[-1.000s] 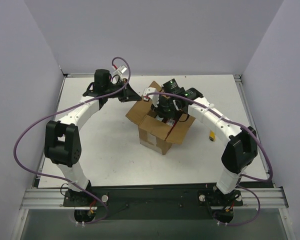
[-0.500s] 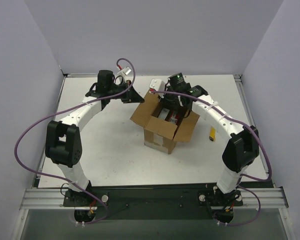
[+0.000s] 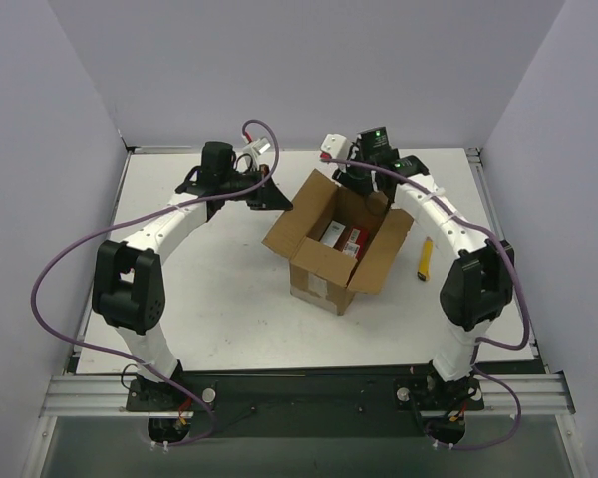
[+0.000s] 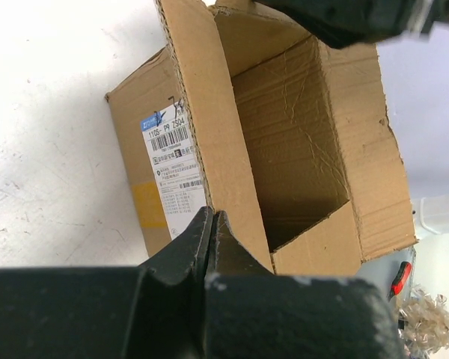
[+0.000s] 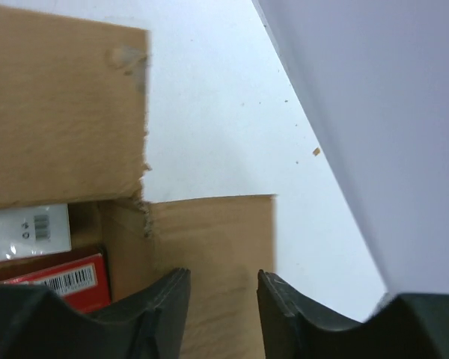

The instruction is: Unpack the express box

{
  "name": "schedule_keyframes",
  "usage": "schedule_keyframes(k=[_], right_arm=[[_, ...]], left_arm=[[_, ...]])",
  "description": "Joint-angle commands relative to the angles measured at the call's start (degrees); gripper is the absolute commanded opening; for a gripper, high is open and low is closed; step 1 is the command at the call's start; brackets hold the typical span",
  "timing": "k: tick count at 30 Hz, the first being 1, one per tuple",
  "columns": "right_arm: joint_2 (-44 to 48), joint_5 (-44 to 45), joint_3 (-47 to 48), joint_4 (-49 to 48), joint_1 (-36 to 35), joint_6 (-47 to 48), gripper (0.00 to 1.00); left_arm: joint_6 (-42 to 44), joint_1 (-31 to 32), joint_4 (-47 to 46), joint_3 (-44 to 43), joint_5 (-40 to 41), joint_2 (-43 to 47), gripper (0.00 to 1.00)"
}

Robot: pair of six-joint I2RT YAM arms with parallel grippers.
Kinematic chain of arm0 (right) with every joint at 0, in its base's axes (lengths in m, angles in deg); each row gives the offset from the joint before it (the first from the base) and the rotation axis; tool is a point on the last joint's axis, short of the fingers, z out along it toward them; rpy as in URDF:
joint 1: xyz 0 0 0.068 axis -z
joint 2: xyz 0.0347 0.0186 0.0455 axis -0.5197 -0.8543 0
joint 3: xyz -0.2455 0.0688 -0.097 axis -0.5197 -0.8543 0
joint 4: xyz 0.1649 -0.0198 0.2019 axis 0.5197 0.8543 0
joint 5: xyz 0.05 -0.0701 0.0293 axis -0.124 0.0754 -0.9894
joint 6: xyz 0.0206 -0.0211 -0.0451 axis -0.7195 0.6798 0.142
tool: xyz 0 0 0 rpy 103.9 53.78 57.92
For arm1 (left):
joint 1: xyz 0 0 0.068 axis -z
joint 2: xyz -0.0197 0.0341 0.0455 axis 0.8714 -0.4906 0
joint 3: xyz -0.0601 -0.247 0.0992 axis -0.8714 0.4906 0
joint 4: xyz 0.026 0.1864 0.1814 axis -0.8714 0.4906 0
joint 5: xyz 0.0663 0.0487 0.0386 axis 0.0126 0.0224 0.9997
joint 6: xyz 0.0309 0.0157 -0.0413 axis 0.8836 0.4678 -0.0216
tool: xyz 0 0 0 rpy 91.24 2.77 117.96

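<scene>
The express box [image 3: 329,261] is a brown carton in the middle of the table with its flaps spread open. Red packs [image 3: 341,237] lie inside it. My left gripper [image 3: 277,199] is shut on the edge of the box's left flap. In the left wrist view that gripper [image 4: 212,217] pinches the flap edge beside the pale label [image 4: 172,161]. My right gripper [image 3: 362,182] hovers open and empty over the far flap. In the right wrist view it [image 5: 223,288] is above bare cardboard [image 5: 209,247], with a red pack [image 5: 56,280] at the lower left.
A small yellow object [image 3: 426,257] lies on the table right of the box. A red-handled item [image 4: 402,277] and a wad of paper shreds [image 4: 426,325] show past the box in the left wrist view. Walls enclose the table on three sides.
My right gripper has come up out of the box and moved back over the far flap. The box has shifted right and its flaps stand wider. My left gripper moved right with the flap.
</scene>
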Motion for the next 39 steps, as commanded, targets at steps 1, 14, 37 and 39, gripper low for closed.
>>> schedule_keyframes(k=[1, 14, 37, 39], right_arm=[[-5.39, -4.52, 8.16, 11.19, 4.36, -9.99, 0.45], [-6.39, -25.00, 14.76, 23.34, 9.20, -18.09, 0.49], [-0.92, -7.96, -0.43, 17.36, 4.02, -11.85, 0.54], [-1.46, -8.83, -0.61, 17.54, 4.02, -12.20, 0.40]], left_arm=[[3.91, 0.72, 4.39, -0.93, -1.17, 1.84, 0.00], [4.70, 0.72, 4.92, -0.13, -0.55, 1.93, 0.00], [4.79, 0.72, 4.75, -0.57, -0.73, 2.37, 0.00], [4.79, 0.72, 4.66, -0.40, -0.55, 2.72, 0.00]])
